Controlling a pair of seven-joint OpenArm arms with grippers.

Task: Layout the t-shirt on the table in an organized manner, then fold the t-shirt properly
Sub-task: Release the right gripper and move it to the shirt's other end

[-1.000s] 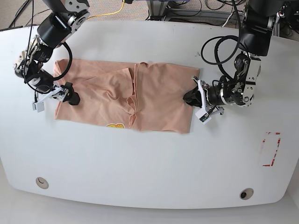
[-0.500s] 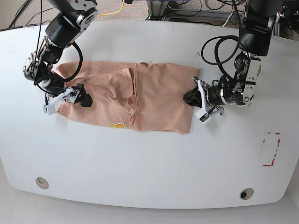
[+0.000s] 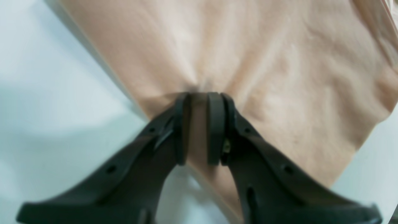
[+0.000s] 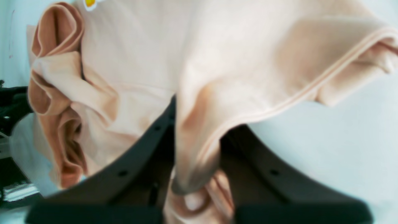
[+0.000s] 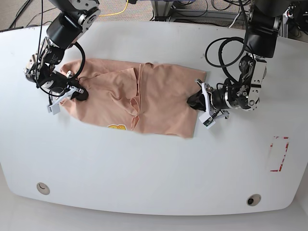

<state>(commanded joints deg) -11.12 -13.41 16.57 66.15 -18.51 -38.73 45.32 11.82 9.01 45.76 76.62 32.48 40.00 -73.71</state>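
Observation:
The peach-tan t-shirt [image 5: 154, 96] lies wrinkled across the middle of the white table [image 5: 154, 168], with its yellow print [image 5: 118, 128] at the near edge. My left gripper [image 5: 193, 101] is shut on the shirt's right edge; in the left wrist view its tips [image 3: 199, 96] pinch a fold of the shirt [image 3: 248, 46]. My right gripper [image 5: 80, 94] is shut on the shirt's left edge. In the right wrist view the shirt [image 4: 217, 62] drapes over its dark fingers [image 4: 146, 140] and hides the tips.
A red-outlined rectangle mark [image 5: 279, 154] is at the table's right. Two small round holes [image 5: 43, 187] [image 5: 253, 199] sit near the front edge. Cables [image 5: 224, 50] loop from the arm on the right. More cables and a frame lie beyond the far edge.
My right gripper has moved up and inward with the shirt's left edge, bunching that side. My left gripper has stayed almost in place, still holding the right edge.

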